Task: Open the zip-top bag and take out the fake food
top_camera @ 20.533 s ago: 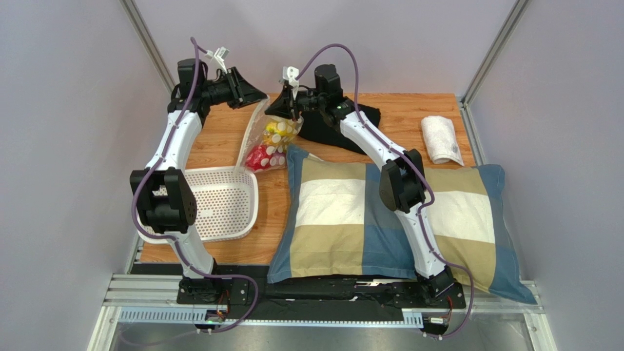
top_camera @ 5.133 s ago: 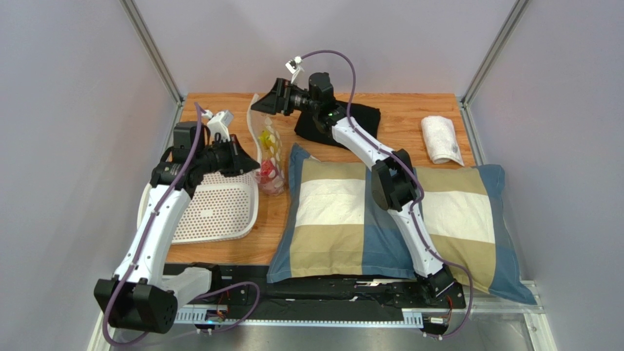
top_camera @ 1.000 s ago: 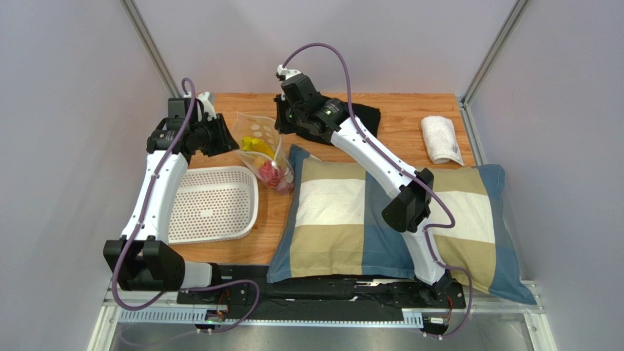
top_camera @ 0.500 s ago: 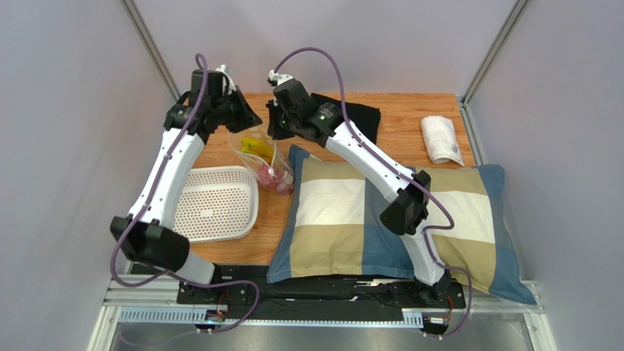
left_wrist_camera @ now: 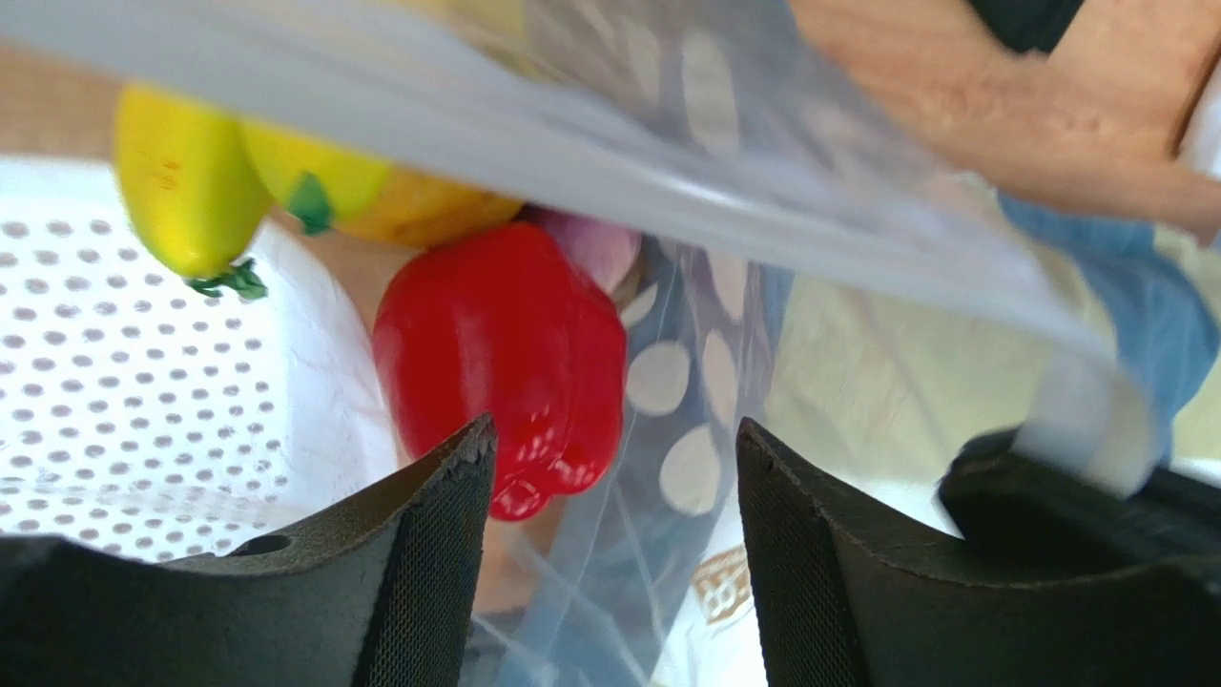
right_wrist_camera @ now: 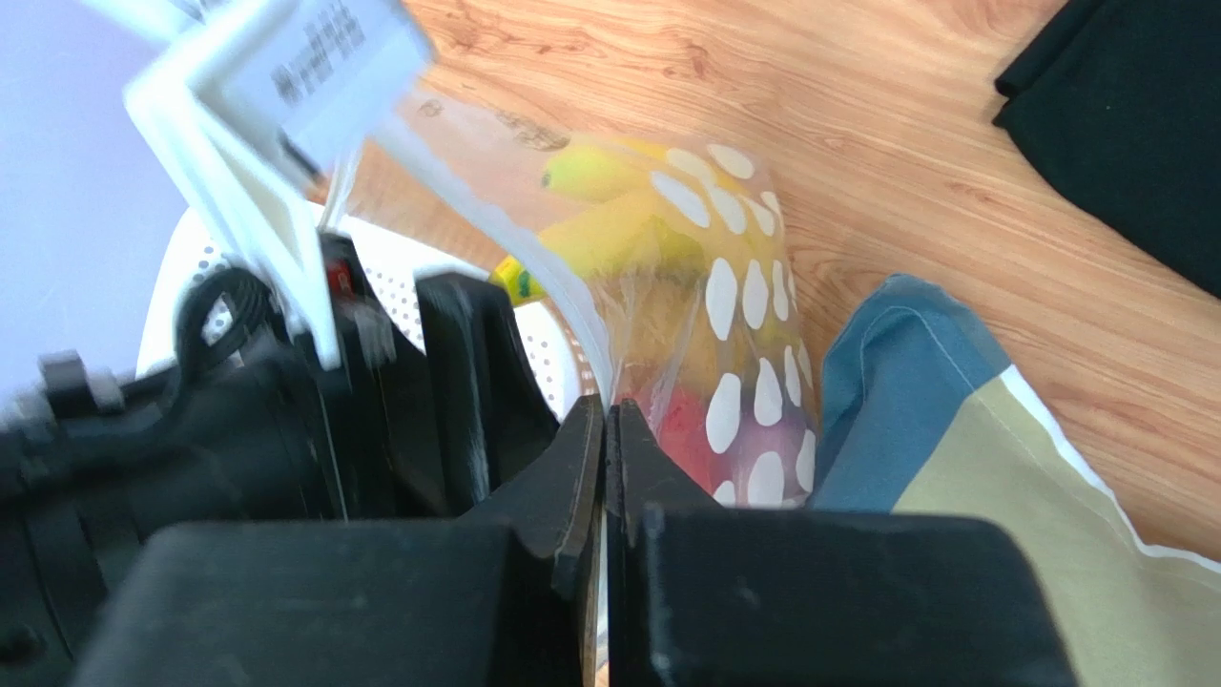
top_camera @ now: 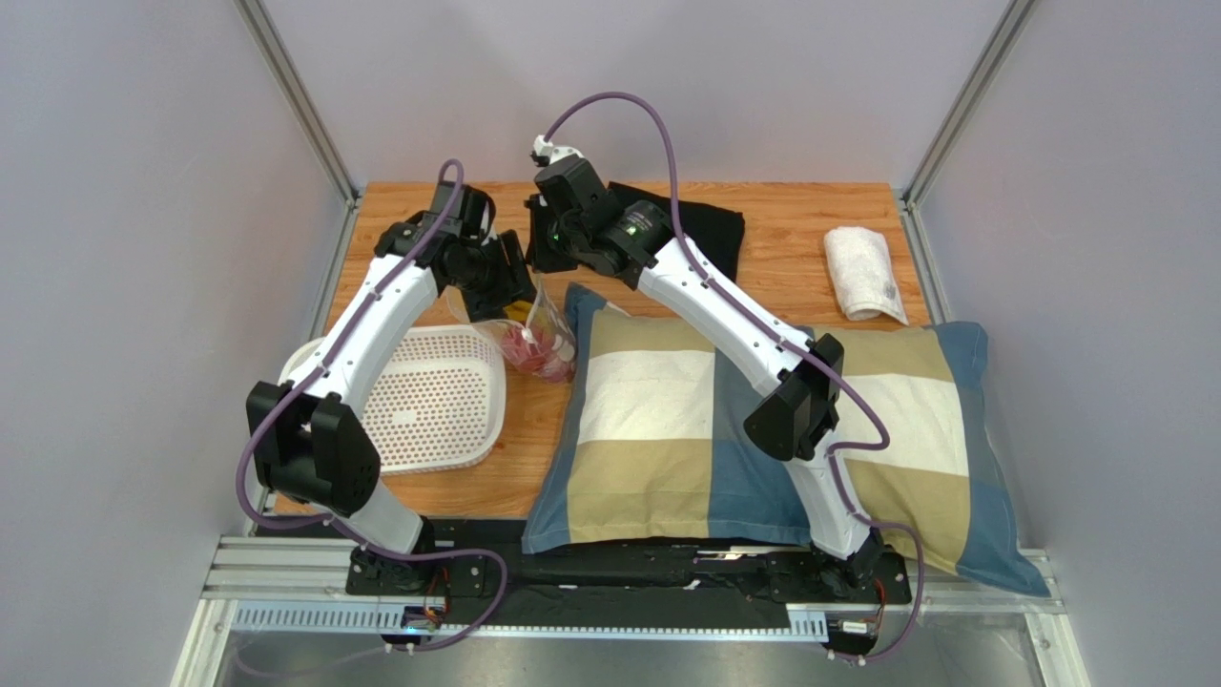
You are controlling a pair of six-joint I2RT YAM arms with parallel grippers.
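Observation:
The zip-top bag [top_camera: 539,341] hangs over the wooden table beside the pillow, clear with whitish spots. My right gripper [top_camera: 545,261] is shut on its top edge, and the right wrist view shows the jaws [right_wrist_camera: 604,411] pinching the film with the bag [right_wrist_camera: 734,329] below. My left gripper [top_camera: 505,284] is open right at the bag's upper part. In the left wrist view its fingers [left_wrist_camera: 614,430] point at the red bell pepper [left_wrist_camera: 502,358]. The yellow banana [left_wrist_camera: 179,179], orange-yellow fruit [left_wrist_camera: 430,215] and pink onion [left_wrist_camera: 595,246] lie behind it, all in the bag.
A white perforated tray [top_camera: 430,401] sits left of the bag and under it in the left wrist view [left_wrist_camera: 86,372]. A plaid pillow [top_camera: 688,415] fills the near right. A black cloth [top_camera: 695,232] and a rolled white towel [top_camera: 864,272] lie at the back.
My left arm has swung in from the back left and its open gripper has come down onto the bag. My right gripper has kept its hold on the bag's top edge.

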